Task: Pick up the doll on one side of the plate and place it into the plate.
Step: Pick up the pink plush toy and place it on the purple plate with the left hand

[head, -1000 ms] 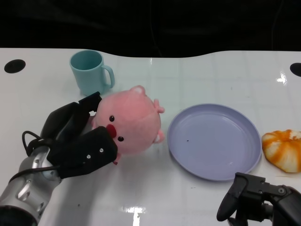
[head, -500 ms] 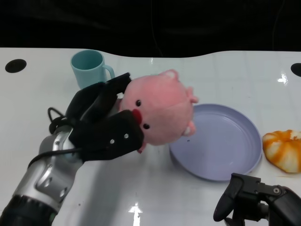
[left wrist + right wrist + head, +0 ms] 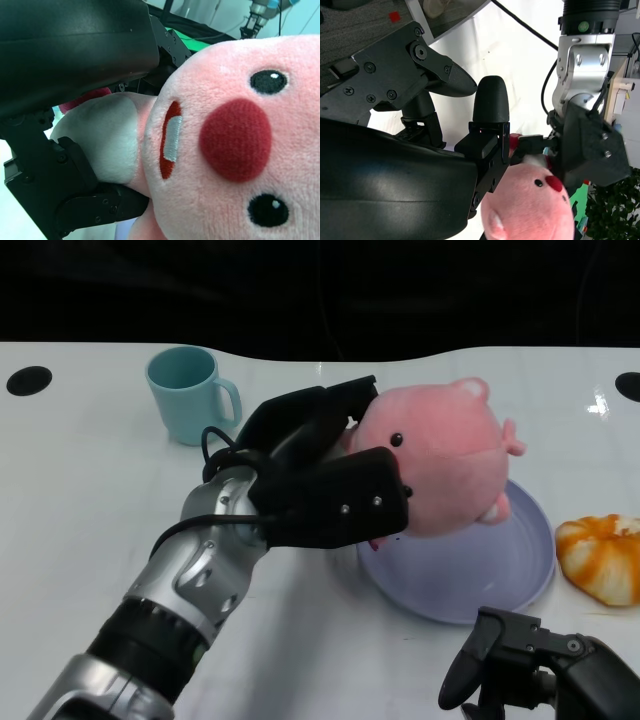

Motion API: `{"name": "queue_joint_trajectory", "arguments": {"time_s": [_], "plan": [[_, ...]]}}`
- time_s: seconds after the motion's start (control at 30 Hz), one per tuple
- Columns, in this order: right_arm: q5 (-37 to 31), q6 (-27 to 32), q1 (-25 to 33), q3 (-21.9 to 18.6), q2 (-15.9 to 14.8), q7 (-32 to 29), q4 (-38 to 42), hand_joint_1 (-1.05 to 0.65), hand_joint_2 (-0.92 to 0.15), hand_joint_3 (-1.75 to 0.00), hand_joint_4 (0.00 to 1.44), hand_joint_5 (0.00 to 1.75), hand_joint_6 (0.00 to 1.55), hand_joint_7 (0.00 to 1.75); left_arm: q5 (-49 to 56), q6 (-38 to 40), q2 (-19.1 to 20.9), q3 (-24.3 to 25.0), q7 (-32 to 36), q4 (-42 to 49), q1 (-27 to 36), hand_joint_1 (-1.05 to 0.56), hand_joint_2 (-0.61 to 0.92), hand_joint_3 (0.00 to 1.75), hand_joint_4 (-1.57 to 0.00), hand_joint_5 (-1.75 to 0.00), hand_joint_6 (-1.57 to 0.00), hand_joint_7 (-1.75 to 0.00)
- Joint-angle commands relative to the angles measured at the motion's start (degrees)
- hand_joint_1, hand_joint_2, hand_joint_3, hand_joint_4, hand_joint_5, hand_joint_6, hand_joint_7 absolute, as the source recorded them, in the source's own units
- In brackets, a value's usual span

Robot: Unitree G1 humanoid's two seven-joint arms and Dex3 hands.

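Note:
My left hand (image 3: 315, 485) grips a pink pig doll (image 3: 445, 460) and holds it in the air over the left part of the lavender plate (image 3: 510, 570). The doll fills the left wrist view, showing its red snout (image 3: 235, 140) and black eyes, with my black fingers (image 3: 70, 185) pressed against its white belly. In the right wrist view the doll (image 3: 527, 210) hangs beneath my left hand (image 3: 587, 145). My right hand (image 3: 530, 670) rests at the table's near right edge, below the plate, holding nothing, its fingers (image 3: 490, 107) closed.
A teal mug (image 3: 190, 392) stands at the back left of the white table (image 3: 80, 500). An orange and white plush toy (image 3: 605, 558) lies just right of the plate. Dark round holes mark the table's far corners.
My left hand has lifted the doll off the table beside the mug and carried it rightward, from left of the plate to above it. The right hand has barely moved.

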Motion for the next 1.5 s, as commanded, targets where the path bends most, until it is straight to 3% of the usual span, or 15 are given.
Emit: {"name": "queue_joint_trajectory", "arguments": {"time_s": [0.03, 0.6, 0.77, 0.8, 0.83, 0.87, 0.93, 0.97, 1.03, 1.13, 1.17, 1.27, 1.33, 1.5], "plan": [[-0.68, -0.48, 0.53, 0.71, -0.07, -0.53, -0.73, -0.23, -0.52, -1.12, 0.67, 1.72, 0.6, 1.42, 0.28, 0.71, -2.1, -0.45, 0.48, 3.46, -3.79, -0.19, 0.4, 1.29, -0.99, -1.75, -0.76, -1.75], [-0.2, 0.46, 1.42, -0.06, -0.63, -0.49, -2.05, -0.22, -0.53, -1.09, 0.67, 1.71, 0.61, 1.41, 1.49, 0.43, -11.86, -3.27, 4.47, 24.68, -14.63, -0.22, 0.43, 1.11, -0.96, -1.75, -0.7, -1.75], [0.06, -0.2, 1.58, -0.14, -0.5, -0.29, -1.51, -0.23, -0.54, -1.08, 0.67, 1.72, 0.61, 1.41, 0.55, 2.0, -13.73, -2.56, 3.11, 30.07, -16.97, -0.25, 0.55, 0.94, -0.89, -1.75, -0.65, -1.7], [0.02, -0.22, 1.62, -0.14, -0.5, -0.28, -1.47, -0.23, -0.54, -1.07, 0.67, 1.72, 0.61, 1.41, 0.36, 2.28, -13.87, -2.58, 2.39, 30.94, -17.43, -0.24, 0.57, 0.85, -0.85, -1.75, -0.65, -1.61], [0.0, -0.24, 1.64, -0.15, -0.5, -0.26, -1.44, -0.23, -0.54, -1.07, 0.67, 1.72, 0.61, 1.4, 0.19, 2.39, -13.96, -2.6, 1.98, 31.57, -17.75, -0.27, 0.65, 0.62, -0.8, -1.75, -0.7, -1.29], [0.06, -0.28, 1.67, -0.2, -0.5, -0.21, -1.4, -0.23, -0.54, -1.07, 0.67, 1.72, 0.61, 1.4, 0.07, 2.52, -14.1, -2.63, 1.8, 32.25, -17.97, -0.28, 0.7, 0.48, -0.77, -1.73, -0.73, -1.1], [0.14, -0.31, 1.7, -0.26, -0.49, -0.13, -1.35, -0.23, -0.54, -1.06, 0.66, 1.72, 0.61, 1.4, -0.08, 2.56, -14.28, -2.67, 1.81, 33.09, -18.24, -0.29, 0.83, 0.2, -0.73, -1.67, -0.89, -0.57], [0.18, -0.44, 1.72, -0.39, -0.49, -0.11, -1.27, -0.23, -0.54, -1.06, 0.66, 1.72, 0.61, 1.4, -0.1, 3.02, -14.5, -2.71, 1.9, 33.52, -18.21, -0.3, 0.86, 0.16, -0.72, -1.63, -0.89, -0.45], [0.14, -0.82, 1.74, -0.58, -0.47, -0.08, -1.07, -0.23, -0.54, -1.06, 0.66, 1.71, 0.61, 1.39, -0.34, 3.32, -14.73, -2.61, 1.72, 34.04, -17.92, -0.37, 0.91, 0.18, -0.68, -1.42, -0.82, -0.25], [0.23, -0.19, 1.84, -0.86, -0.51, -0.04, -1.41, -0.23, -0.55, -1.05, 0.66, 1.7, 0.61, 1.38, 0.46, 4.46, -14.4, -3.73, -0.25, 33.47, -17.61, -0.56, 0.92, 0.27, -0.34, -0.71, -0.56, -0.04], [0.31, -0.1, 1.85, -0.95, -0.51, -0.01, -1.44, -0.23, -0.55, -1.05, 0.66, 1.7, 0.61, 1.38, 0.97, 4.64, -14.22, -4.32, -0.7, 33.18, -17.5, -0.59, 0.92, 0.29, -0.29, -0.57, -0.48, -0.02], [0.71, -0.08, 1.83, -1.18, -0.52, 0.2, -1.34, -0.22, -0.55, -1.05, 0.66, 1.71, 0.61, 1.38, 3.3, 5.44, -13.89, -6.71, -0.32, 32.47, -17.45, -0.67, 0.92, 0.35, -0.12, -0.36, -0.29, 0.0], [0.81, -0.19, 1.76, -1.32, -0.61, 0.34, -1.17, -0.22, -0.56, -1.04, 0.66, 1.71, 0.61, 1.38, 4.75, 6.24, -13.8, -8.06, 0.17, 31.83, -17.42, -0.72, 0.92, 0.39, -0.03, -0.31, -0.21, 0.0], [0.67, -0.91, 1.49, -1.66, -0.91, 0.56, -0.49, -0.22, -0.56, -1.04, 0.66, 1.71, 0.61, 1.39, 6.91, 6.76, -12.98, -10.33, -0.72, 29.46, -17.37, -0.83, 0.92, 0.47, 0.0, -0.02, -0.07, 0.0]]}}
